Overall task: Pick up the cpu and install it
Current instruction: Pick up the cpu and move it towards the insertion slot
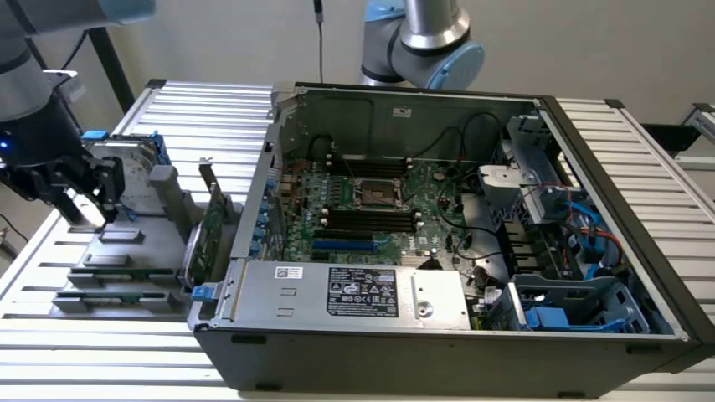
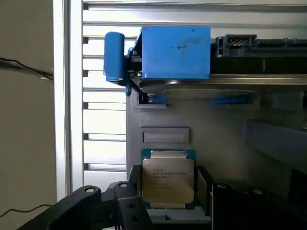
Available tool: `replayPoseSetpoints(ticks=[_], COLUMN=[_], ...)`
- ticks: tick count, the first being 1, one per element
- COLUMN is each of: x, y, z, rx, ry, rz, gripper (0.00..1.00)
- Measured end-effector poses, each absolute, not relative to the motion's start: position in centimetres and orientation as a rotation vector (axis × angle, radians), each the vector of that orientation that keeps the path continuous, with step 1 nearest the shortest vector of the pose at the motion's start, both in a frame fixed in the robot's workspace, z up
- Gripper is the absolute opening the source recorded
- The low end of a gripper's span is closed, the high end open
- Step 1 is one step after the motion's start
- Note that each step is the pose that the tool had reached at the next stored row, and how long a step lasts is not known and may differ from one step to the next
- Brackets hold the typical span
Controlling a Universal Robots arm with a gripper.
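Note:
The cpu, a small square chip with a dull silver top and a green rim, is held above the grey parts holder. My gripper straddles it, with a dark finger pressed against each of two opposite edges, so it is shut on the chip. In the exterior view the gripper is low over the holder at the exterior view's left, outside the computer case, and the chip shows as a bright plate between its fingers. The bare processor socket sits in the middle of the green motherboard inside the case.
A hard drive with blue rails stands on the holder just beyond the chip. The open computer case is full of cables, memory slots and a grey power supply with a black label. A second robot arm stands behind it.

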State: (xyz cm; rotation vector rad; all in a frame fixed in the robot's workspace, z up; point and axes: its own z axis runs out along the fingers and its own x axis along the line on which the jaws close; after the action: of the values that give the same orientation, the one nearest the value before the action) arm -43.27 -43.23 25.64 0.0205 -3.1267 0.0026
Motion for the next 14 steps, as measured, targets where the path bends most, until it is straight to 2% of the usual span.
replayPoseSetpoints(ticks=[14], x=[-41.7], y=[-43.2], z=[32.0], rx=[0.02], ry=[-3.126], rz=[0.003], gripper=[0.55])
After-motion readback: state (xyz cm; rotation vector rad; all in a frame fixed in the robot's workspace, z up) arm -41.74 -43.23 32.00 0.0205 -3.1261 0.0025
